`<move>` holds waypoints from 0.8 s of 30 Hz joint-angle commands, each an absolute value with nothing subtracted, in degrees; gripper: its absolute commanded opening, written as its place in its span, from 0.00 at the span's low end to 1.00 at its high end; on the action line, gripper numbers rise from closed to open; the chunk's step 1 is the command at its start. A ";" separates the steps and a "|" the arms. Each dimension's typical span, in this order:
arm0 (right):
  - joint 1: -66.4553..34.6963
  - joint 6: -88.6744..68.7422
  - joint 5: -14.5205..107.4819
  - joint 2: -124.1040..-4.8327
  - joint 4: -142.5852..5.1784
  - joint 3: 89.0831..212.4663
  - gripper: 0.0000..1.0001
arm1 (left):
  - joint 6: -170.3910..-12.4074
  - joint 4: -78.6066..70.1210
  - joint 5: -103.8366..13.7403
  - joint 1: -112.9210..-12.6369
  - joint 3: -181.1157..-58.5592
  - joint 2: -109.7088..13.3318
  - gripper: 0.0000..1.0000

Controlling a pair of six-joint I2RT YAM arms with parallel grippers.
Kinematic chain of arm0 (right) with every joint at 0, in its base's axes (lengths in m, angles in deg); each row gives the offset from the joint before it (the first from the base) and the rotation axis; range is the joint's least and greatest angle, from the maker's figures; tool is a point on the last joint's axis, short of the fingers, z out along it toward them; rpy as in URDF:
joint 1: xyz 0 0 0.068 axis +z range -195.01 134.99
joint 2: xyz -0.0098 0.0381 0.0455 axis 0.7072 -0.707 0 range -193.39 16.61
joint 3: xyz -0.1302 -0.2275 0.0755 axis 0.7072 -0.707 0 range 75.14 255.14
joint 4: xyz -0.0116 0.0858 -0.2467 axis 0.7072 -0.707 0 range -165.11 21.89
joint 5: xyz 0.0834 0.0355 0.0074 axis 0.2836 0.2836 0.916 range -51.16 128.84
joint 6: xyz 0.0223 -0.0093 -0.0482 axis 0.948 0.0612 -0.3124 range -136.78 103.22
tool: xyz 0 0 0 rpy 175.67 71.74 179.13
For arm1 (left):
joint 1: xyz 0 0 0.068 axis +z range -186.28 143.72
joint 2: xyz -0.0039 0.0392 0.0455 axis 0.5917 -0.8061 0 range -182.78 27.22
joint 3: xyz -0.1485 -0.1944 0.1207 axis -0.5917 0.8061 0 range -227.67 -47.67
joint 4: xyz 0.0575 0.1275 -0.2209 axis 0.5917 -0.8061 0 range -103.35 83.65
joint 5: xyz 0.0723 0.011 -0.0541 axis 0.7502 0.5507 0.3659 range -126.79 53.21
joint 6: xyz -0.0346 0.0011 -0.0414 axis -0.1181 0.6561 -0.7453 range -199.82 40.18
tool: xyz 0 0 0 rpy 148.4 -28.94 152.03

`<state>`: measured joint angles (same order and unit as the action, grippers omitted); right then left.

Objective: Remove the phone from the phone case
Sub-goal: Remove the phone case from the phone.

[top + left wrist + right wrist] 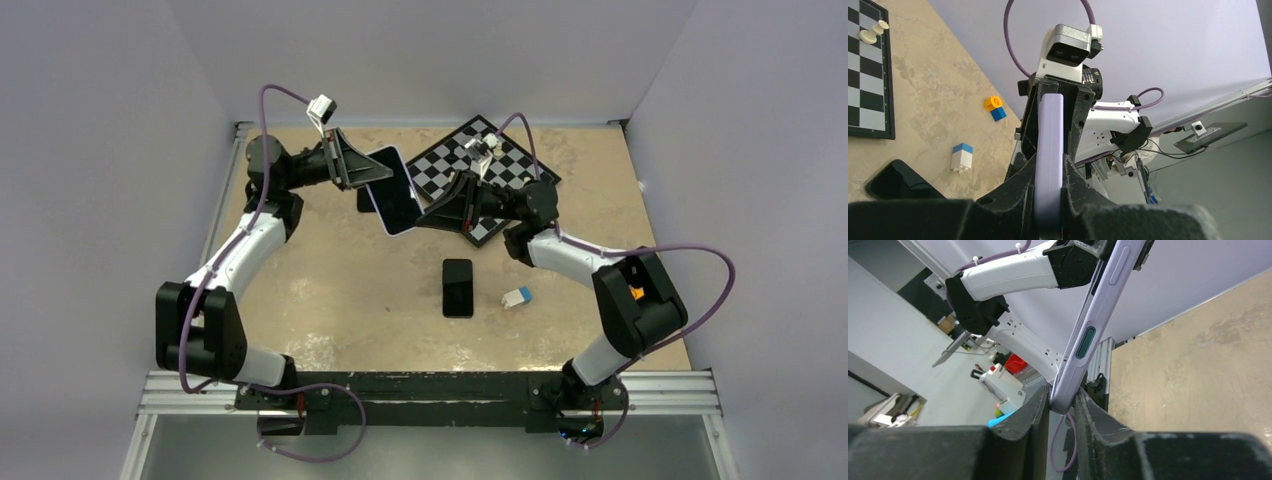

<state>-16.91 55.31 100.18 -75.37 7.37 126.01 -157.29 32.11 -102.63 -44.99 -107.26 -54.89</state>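
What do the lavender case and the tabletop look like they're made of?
Lavender case: probably soft silicone or rubbery plastic with a matte finish. It shows no glare, and the side buttons are moulded in.
Tabletop: matte, mottled tan, like stone or printed laminate. I cannot tell which.

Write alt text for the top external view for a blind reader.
The left tool and right tool hold one lilac-cased phone between them above a tan table. A black phone, a small block and a chessboard lie on it.
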 commanded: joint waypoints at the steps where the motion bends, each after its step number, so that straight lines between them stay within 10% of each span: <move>1: -17.06 49.85 102.10 -73.47 5.02 126.68 0.19 | -160.59 37.46 -103.57 -44.98 -107.17 -52.26 0.00; 12: -15.12 41.67 110.28 -70.79 5.80 127.99 0.00 | -171.40 44.73 -105.70 -45.03 -108.06 -57.51 0.00; 24: -5.38 -0.81 102.23 -63.94 -44.58 144.30 0.00 | -194.35 71.52 -100.99 -44.98 -105.34 -66.84 0.00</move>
